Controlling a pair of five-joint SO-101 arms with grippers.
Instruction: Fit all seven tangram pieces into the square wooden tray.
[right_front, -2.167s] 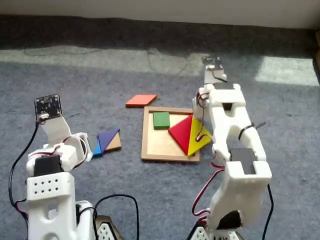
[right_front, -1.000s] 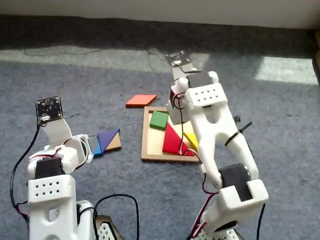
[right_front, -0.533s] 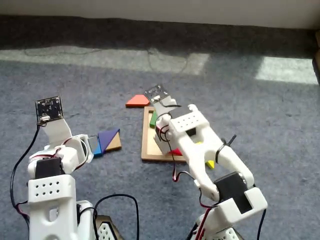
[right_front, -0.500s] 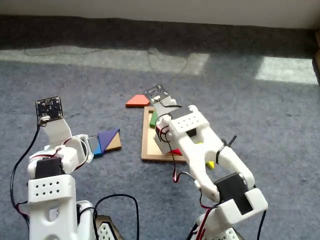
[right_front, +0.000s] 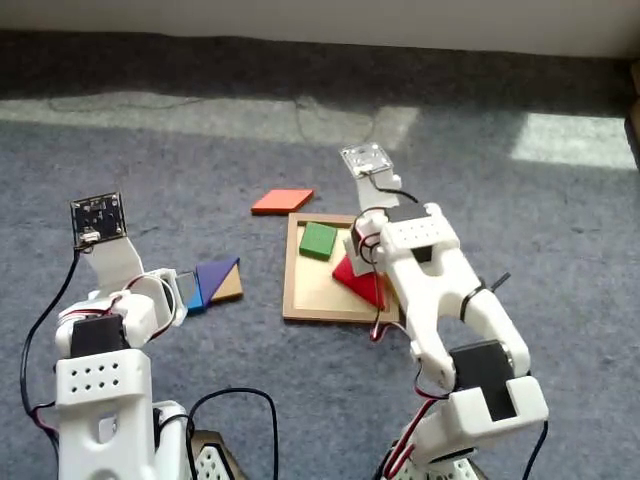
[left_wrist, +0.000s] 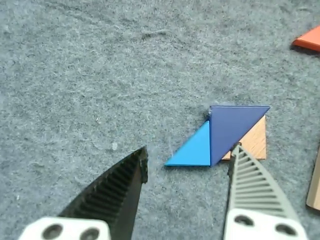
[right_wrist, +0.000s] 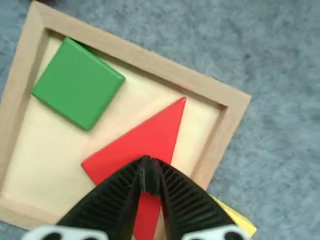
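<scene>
Grey carpet (right_front: 520, 260) carries everything. The square wooden tray (right_wrist: 150, 61) sits on it between the two arms.

- Green square (right_wrist: 77, 83): inside the tray, in one corner, turned slightly off the rim lines.
- Red triangle (right_wrist: 142, 142): flat on the tray floor, its long point aimed at the neighbouring corner. The opposite end is hidden under the claw.
- Yellow piece (right_wrist: 235, 221): only a sliver is visible, just outside the tray rim near the red triangle.
- Right gripper (right_wrist: 149, 167): clenched, fingers pressed together with nothing seen between them, tips over the red triangle.
- Orange piece (right_front: 282, 201): on the carpet just off the tray's far left corner.
- Light blue triangle (left_wrist: 195, 150), dark blue triangle (left_wrist: 231, 127) and tan triangle (left_wrist: 254, 142): clustered edge to edge on the carpet, apart from the tray's left rim.
- Left gripper (left_wrist: 189, 150): released, jaws spread wide over that cluster. The pale finger's tip overlaps the tan triangle.
</scene>
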